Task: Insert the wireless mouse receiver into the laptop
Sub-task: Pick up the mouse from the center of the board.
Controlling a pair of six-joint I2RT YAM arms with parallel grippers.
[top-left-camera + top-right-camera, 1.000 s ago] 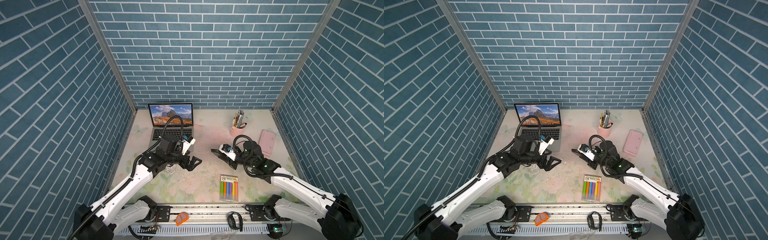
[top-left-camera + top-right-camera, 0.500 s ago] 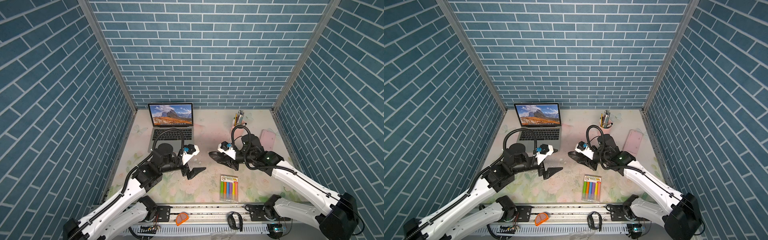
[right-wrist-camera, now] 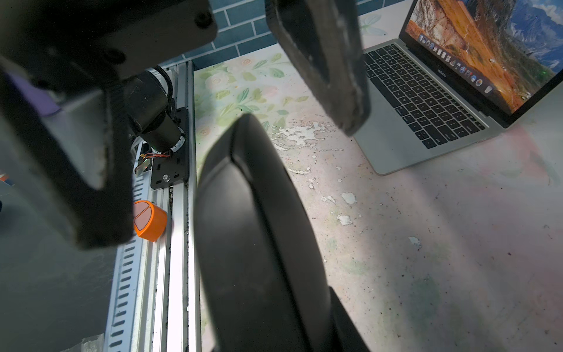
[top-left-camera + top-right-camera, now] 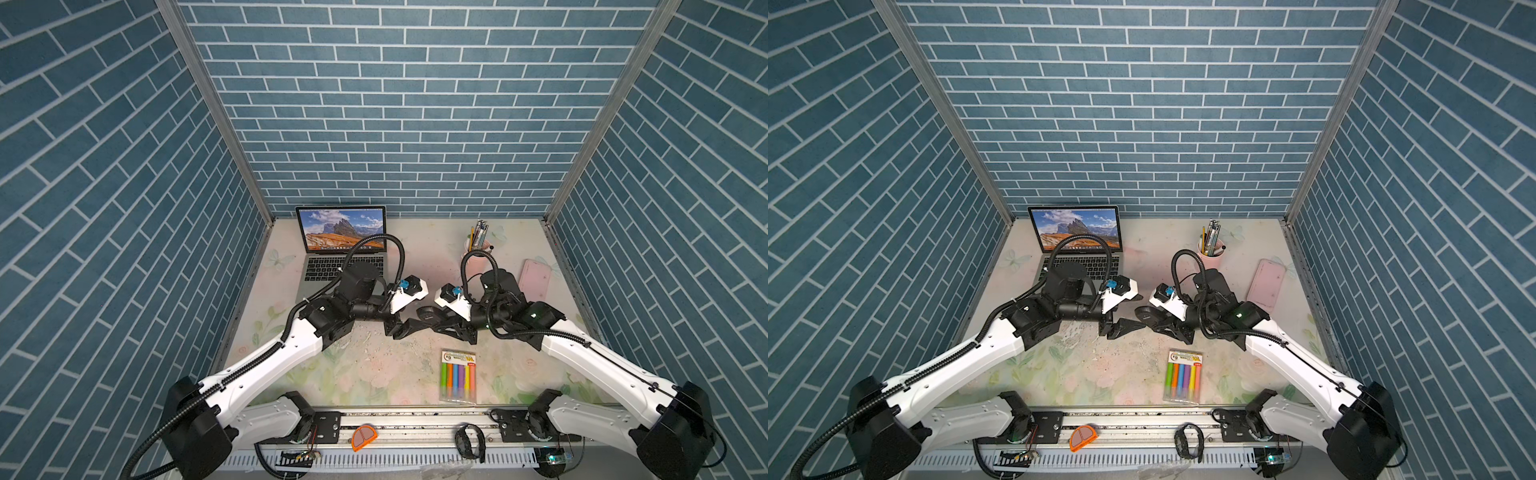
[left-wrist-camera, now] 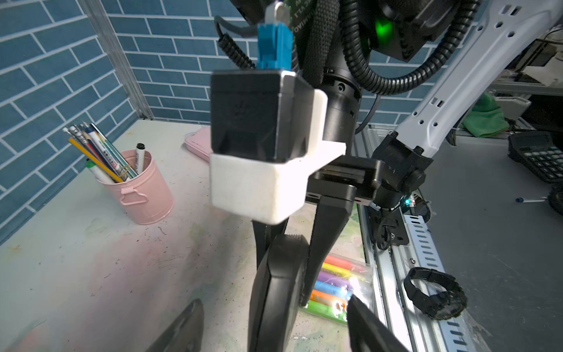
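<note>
The left gripper (image 4: 409, 326), jaws spread, straddles the near end of the black mouse (image 5: 278, 289), which the right gripper (image 4: 446, 326) pinches on edge, long axis pointing at the left one. The wireless mouse receiver shows in no view, perhaps stowed in the mouse. The laptop (image 4: 320, 284) lies just behind the left arm, the nearer one.

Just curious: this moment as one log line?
right gripper: holds black mouse | left gripper: open, at mouse | receiver: unseen | laptop: open
</note>
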